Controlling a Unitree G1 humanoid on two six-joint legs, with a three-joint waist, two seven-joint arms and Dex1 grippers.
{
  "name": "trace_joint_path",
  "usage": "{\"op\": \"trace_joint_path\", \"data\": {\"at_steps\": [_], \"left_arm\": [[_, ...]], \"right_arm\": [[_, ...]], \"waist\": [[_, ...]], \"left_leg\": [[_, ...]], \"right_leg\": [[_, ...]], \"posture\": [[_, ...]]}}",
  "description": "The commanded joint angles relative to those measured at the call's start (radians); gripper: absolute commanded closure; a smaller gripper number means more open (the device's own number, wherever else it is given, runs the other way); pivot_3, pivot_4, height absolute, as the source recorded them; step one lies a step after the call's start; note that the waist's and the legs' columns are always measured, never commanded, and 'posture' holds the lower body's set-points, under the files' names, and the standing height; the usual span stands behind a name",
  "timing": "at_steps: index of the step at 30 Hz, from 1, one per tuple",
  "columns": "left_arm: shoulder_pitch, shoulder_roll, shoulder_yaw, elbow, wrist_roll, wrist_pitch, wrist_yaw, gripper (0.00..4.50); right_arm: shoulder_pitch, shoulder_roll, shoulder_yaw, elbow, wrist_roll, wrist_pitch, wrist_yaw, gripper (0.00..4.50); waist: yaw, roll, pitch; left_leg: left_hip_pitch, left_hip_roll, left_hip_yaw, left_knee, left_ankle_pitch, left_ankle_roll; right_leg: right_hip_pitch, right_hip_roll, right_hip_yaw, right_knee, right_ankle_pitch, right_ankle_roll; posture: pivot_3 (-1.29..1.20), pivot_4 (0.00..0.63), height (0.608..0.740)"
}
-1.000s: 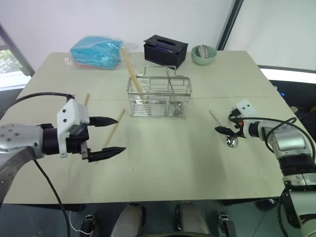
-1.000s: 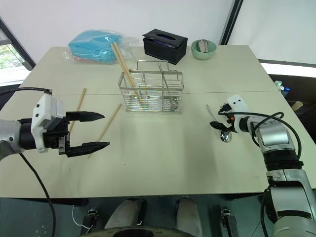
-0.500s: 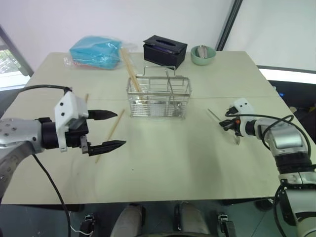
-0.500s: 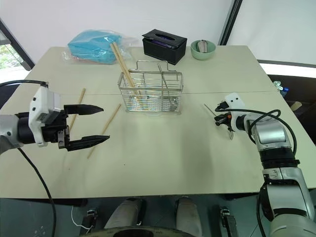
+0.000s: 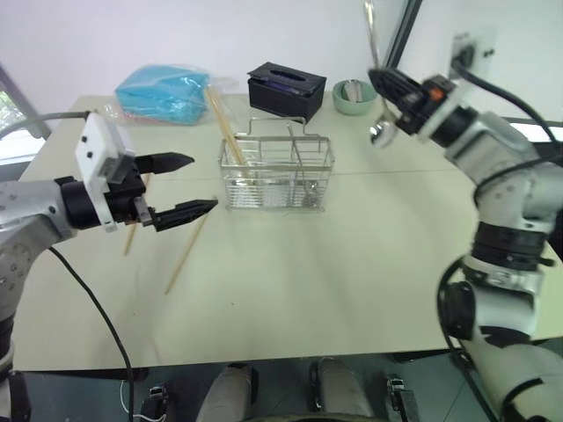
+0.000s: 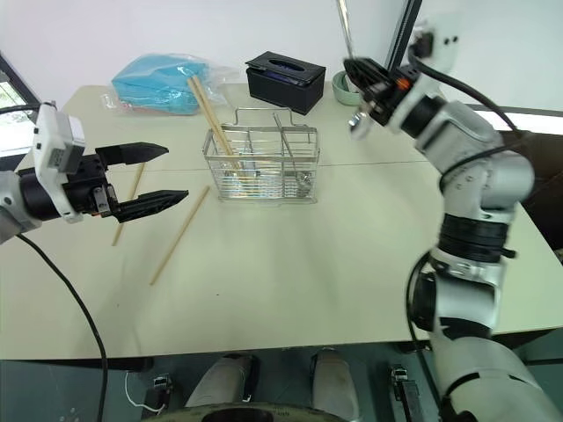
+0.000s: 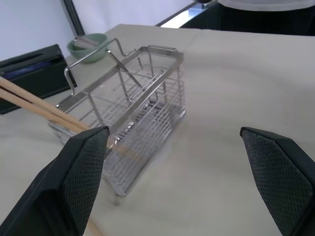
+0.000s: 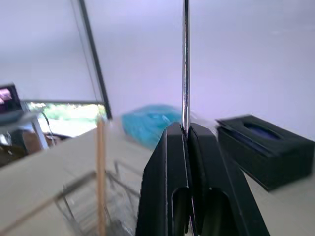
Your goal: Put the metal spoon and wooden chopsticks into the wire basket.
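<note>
Carrying spoon point(image 5: 373, 53) high, right of basket point(image 5: 276, 171), handle pinched in right gripper point(image 5: 384, 83), not yet dropped in | two chopsticks point(image 5: 222, 123) lean in basket's left end | two chopsticks point(image 5: 187, 251) lie on table point(image 5: 352, 255) | left gripper point(image 5: 185, 186) spread, empty, above them.
</note>
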Motion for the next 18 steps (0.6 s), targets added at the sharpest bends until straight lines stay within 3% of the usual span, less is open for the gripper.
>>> {"op": "trace_joint_path", "data": {"at_steps": [1, 14, 18], "left_arm": [[-0.036, -0.005, 0.018, 0.003, 0.006, -0.011, 0.021, 0.0], [-0.009, 0.0, 0.07, -0.047, -0.021, 0.011, 0.065, 0.0], [-0.006, -0.004, 0.077, -0.052, -0.023, 0.015, 0.077, 0.0]], "right_arm": [[-0.051, 0.068, 0.042, 0.07, -0.054, -0.121, -0.065, 4.49], [-0.046, 0.208, 0.138, 0.339, -0.18, -0.49, -0.064, 4.49], [-0.037, 0.216, 0.135, 0.358, -0.178, -0.516, -0.062, 3.1]], "waist": [[0.003, 0.0, 0.0], [-0.006, 0.001, 0.001], [-0.006, 0.001, 0.001]], "left_leg": [[0.0, 0.0, 0.0, 0.0, 0.0, 0.0], [-0.001, -0.001, 0.0, 0.0, 0.0, 0.0], [0.0, -0.001, -0.001, 0.0, 0.001, -0.001]], "right_leg": [[-0.001, 0.0, 0.0, 0.0, 0.0, 0.0], [-0.003, 0.0, 0.0, 0.004, 0.0, 0.0], [-0.003, 0.001, 0.0, 0.01, 0.0, 0.0]], "posture": [[0.0, 0.15, 0.654], [0.0, 0.15, 0.654], [0.0, 0.15, 0.654]]}}
